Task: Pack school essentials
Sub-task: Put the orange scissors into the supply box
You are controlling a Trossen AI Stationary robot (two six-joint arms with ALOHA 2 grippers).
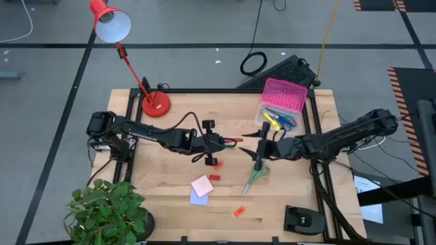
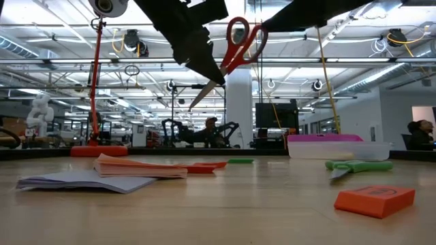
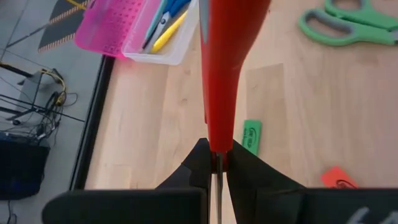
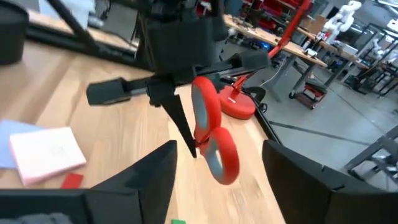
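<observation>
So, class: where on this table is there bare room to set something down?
Bare wood lies between the red lamp base and the clear box, and along the front edge right of the plant. The middle is crowded: both hands, green scissors, sticky notes, erasers.

Scissors (image 1: 255,178) lie on the counter (image 1: 170,204) right of two overlapping sticky-note pads (image 1: 201,187); possibly an eraser (image 1: 239,211) nearer the front edge.
</observation>
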